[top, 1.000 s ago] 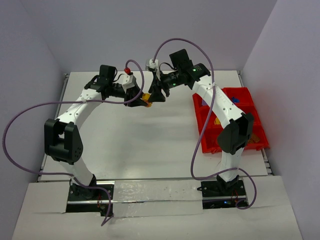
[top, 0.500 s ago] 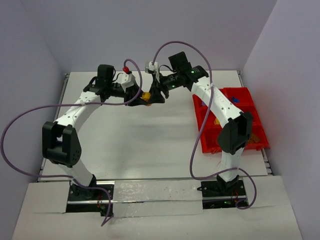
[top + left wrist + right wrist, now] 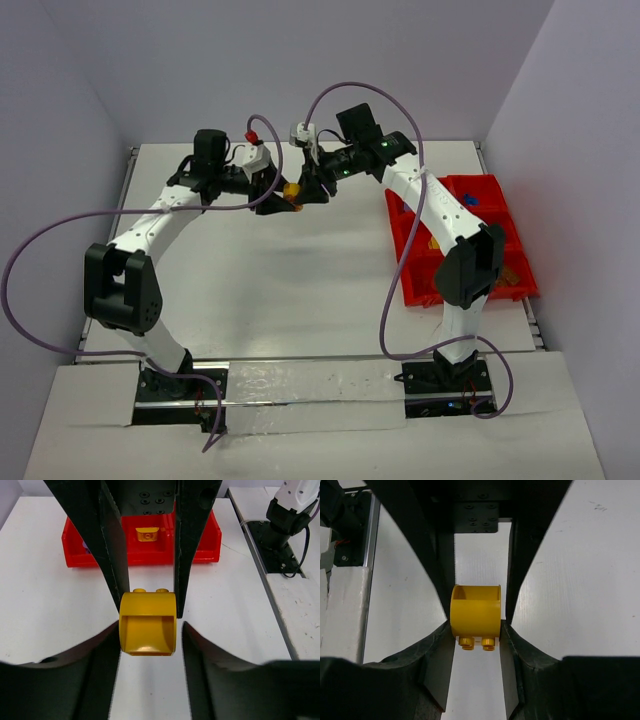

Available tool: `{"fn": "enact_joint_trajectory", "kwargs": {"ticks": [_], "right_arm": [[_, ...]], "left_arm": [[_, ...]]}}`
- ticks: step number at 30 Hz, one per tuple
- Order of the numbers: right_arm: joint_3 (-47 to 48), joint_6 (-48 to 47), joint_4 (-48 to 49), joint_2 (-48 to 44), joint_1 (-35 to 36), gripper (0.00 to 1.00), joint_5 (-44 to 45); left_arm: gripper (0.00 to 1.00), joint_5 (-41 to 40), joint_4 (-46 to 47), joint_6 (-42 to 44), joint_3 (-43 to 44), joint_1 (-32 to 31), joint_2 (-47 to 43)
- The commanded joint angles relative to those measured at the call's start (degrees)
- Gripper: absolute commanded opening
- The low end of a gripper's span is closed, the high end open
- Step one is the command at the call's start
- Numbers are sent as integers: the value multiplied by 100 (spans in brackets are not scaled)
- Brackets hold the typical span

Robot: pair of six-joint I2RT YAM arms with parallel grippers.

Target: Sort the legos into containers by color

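Above table (image 3: 300, 290), yellow lego (image 3: 147, 622) clamped in right jaws, left jaws narrowly flanking it, grip unclear

The left gripper (image 3: 284, 196) and right gripper (image 3: 303, 191) meet head-on over the far middle of the tabletop (image 3: 290, 285). Their fingers close in around a yellow brick (image 3: 291, 190) and leave no passage between them: the right fingers (image 3: 515, 652) press both its sides, while the left fingers (image 3: 107, 650) straddle it with a sliver free on one side. Nearer, between the two arms, the tabletop lies bare and wide, while the red tray (image 3: 492, 188) along the right edge is partly overhung by the right arm (image 3: 450, 225), its far compartments and parts of its near ones open from above.
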Motion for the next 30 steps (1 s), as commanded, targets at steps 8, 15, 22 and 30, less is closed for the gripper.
{"fn": "enact_joint_trajectory", "kwargs": {"ticks": [8,15,22,30], "right_arm": [[-363,-392,-511,-599,-624,0,180],[-1277,-1312,-1543,-1240,-2070,0,946],[-2385,-2033,-1772,-1748,-3646,0,1996],[-2948,-1924,-1131,-1656,-3991,0,2471]], "left_arm": [[98,-708,1063,-972,-822,197,-717],[99,-2136,916,-1555,-1039,417,-1017],[99,-3536,136,-2431,-306,461,-542],[99,-4093,-311,-2518,100,497,-249]]}}
